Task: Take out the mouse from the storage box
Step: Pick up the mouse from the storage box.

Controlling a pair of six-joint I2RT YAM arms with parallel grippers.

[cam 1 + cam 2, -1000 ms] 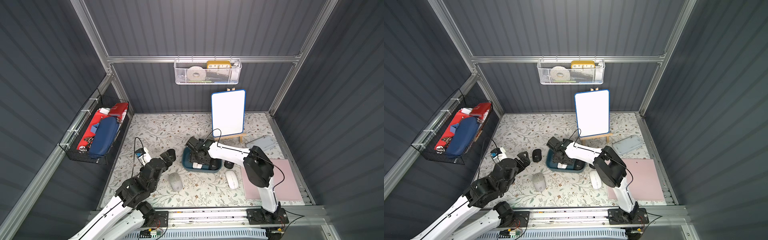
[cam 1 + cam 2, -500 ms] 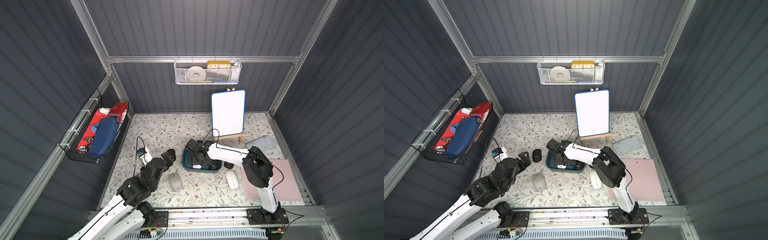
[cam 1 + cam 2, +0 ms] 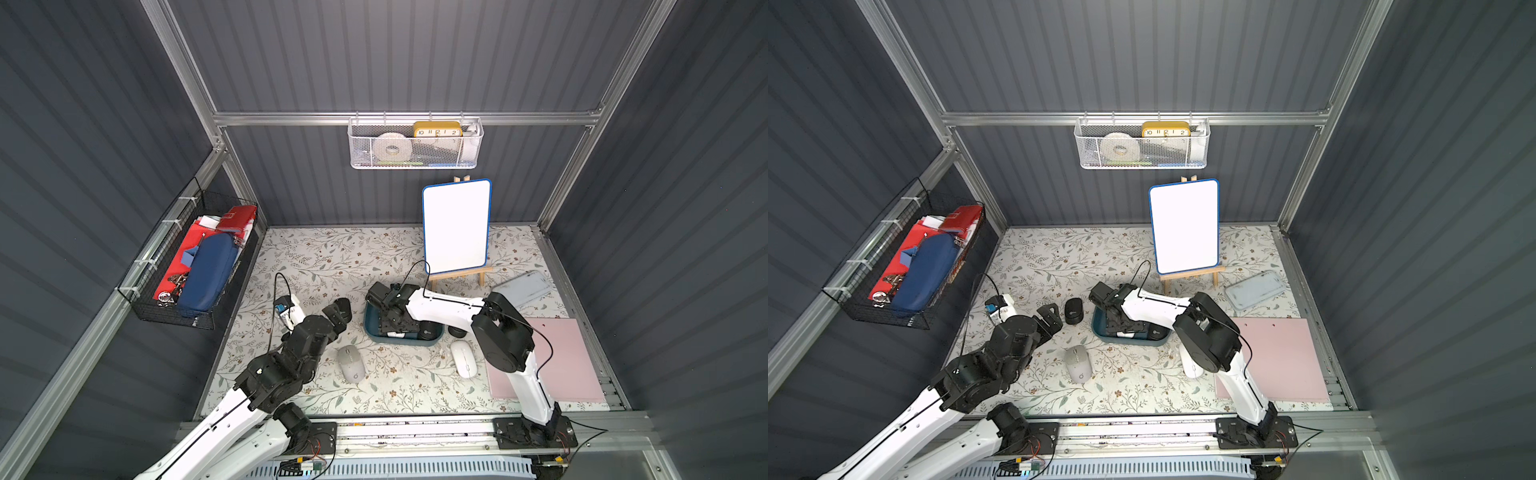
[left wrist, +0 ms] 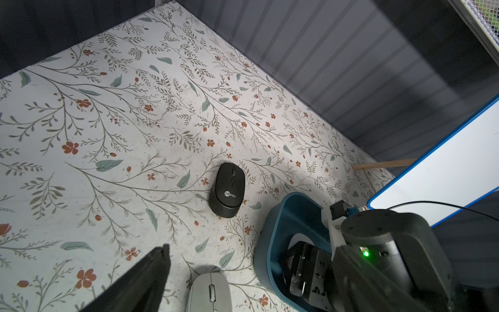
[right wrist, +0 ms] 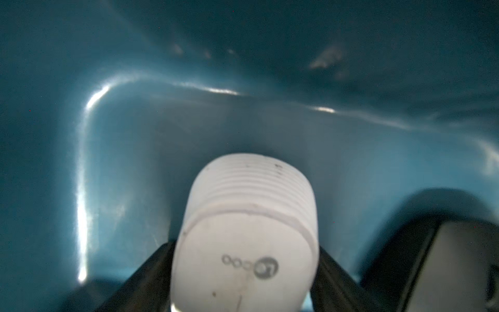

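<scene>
storage box (image 3: 403, 340) sits near the middle of the table (image 3: 332, 257), slightly toward the front edge; teal, low walls. right gripper (image 3: 392, 323) is down inside it, at the end nearer the table's left edge, its arm reaching in from the front right corner. In the right wrist view both fingers (image 5: 151, 264) are closed against the two sides of the white mouse (image 5: 243, 229), logo end toward the camera, box wall curving round behind it; can't tell if the mouse is off the box floor. boxed black mouse (image 3: 428, 332) lies in the box's other end, just beside the gripper, untouched. left gripper (image 3: 1050, 313) hangs over the table between the left edge and the box, fingers spread wide, holding nothing. loose black mouse (image 3: 1073, 311) lies on the table between that gripper and the box, touching neither. grey mouse (image 3: 351, 363) is nearer the front edge, apart from the box. slim white mouse (image 3: 463, 358) lies beside the pink mat (image 3: 569, 357) at the front right corner. whiteboard (image 3: 455, 226) stands on an easel by the back edge
</scene>
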